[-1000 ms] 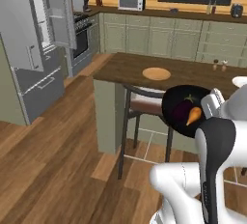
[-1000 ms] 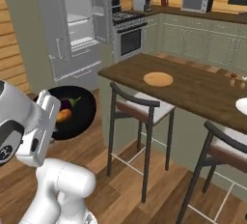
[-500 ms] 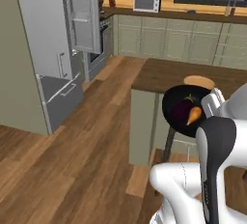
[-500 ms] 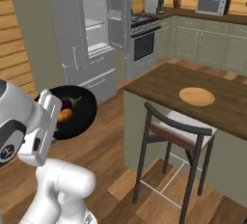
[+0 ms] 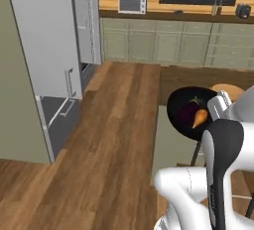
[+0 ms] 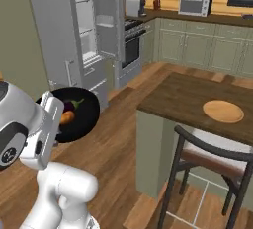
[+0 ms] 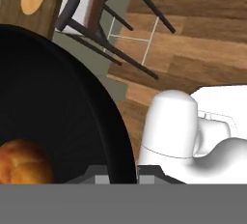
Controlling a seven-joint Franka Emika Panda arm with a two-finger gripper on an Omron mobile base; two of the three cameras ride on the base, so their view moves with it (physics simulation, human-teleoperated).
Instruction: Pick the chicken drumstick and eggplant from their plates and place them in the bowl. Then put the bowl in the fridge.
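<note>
Driving has swung both base views toward the tall grey fridge (image 6: 74, 35), now nearer, at far left; hand (image 7: 123, 172) pinching the rim of the glossy black bowl (image 5: 184, 106), carrying orange-brown drumstick (image 5: 199, 117) beside dark purple eggplant (image 5: 189, 110).

black bowl (image 5: 184, 111) aloft | drumstick (image 5: 199, 118), eggplant (image 5: 189, 110) inside | fridge (image 6: 84, 30) open

Black bowl (image 7: 62, 121) holds the drumstick (image 7: 21, 162) (tool pinching rim).
</note>
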